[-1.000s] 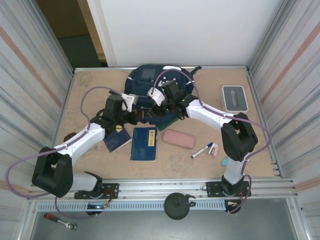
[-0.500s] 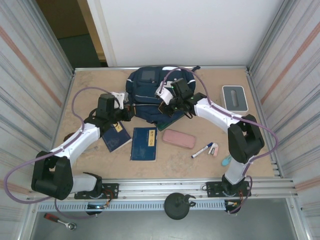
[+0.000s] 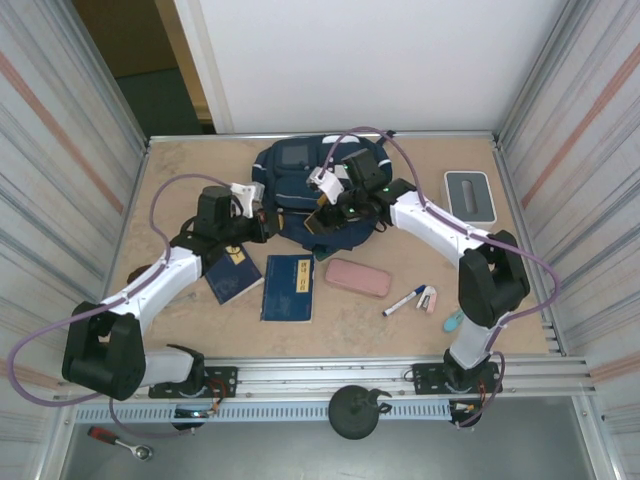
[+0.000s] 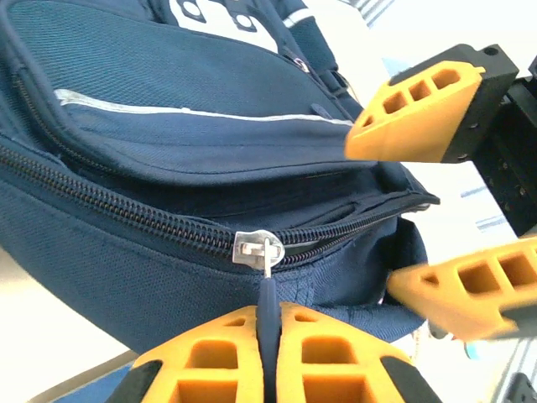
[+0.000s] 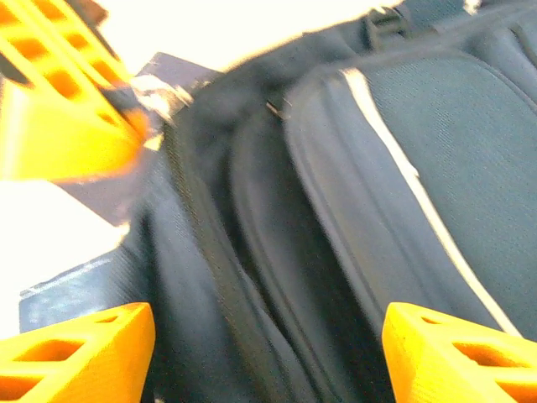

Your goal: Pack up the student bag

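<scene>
The student bag (image 3: 298, 172), navy with a grey front patch, lies at the back middle of the table. My left gripper (image 3: 266, 223) is at its left front edge, shut on the dark blue zipper pull (image 4: 267, 294) that hangs from the silver slider (image 4: 257, 248); the zip to the right of the slider gapes a little. In the left wrist view the left gripper (image 4: 268, 317) has the tab pinched between its orange fingers. My right gripper (image 3: 326, 213) hovers open over the bag's front edge. In the right wrist view the right gripper (image 5: 264, 361) has its jaws wide apart above the dark zip seam, holding nothing.
In front of the bag lie two navy booklets (image 3: 233, 272) (image 3: 290, 287), a pink pencil case (image 3: 357, 277), a marker (image 3: 405, 300) and a small eraser-like item (image 3: 428, 298). A white-grey box (image 3: 468, 196) stands at the right. Striped walls close in both sides.
The right gripper moved back and up over the bag, shut briefly, then opened wide. The left gripper rose a little with the zipper pull still in it.
</scene>
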### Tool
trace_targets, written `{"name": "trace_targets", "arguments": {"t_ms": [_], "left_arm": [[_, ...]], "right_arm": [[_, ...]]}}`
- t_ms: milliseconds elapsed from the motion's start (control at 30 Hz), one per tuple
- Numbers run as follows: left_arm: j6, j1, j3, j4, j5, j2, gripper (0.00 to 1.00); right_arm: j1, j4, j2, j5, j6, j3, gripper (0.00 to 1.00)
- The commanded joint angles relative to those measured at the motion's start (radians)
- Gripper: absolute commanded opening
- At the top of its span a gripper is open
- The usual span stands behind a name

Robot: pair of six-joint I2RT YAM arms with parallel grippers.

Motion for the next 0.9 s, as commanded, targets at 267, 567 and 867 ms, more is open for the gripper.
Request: {"name": "trace_targets", "arguments": {"t_ms": [267, 567, 867], "left_arm": [[-0.007, -0.009, 0.030, 0.063, -0.031, -0.074, 0.00], [-0.010, 0.080, 0.001, 0.002, -0.184, -0.080, 0.00], [-0.048, 0.152, 0.043, -0.072, -0.294, 0.031, 0.00]], "right_arm": [[0.001, -0.019, 0.080, -0.043, 0.019, 0.088, 0.08], [-0.082, -0.036, -0.038, -0.003, 0.001, -0.006, 0.00], [-0.106, -0.064, -0.065, -0.012, -0.013, -0.018, 0.00]]}}
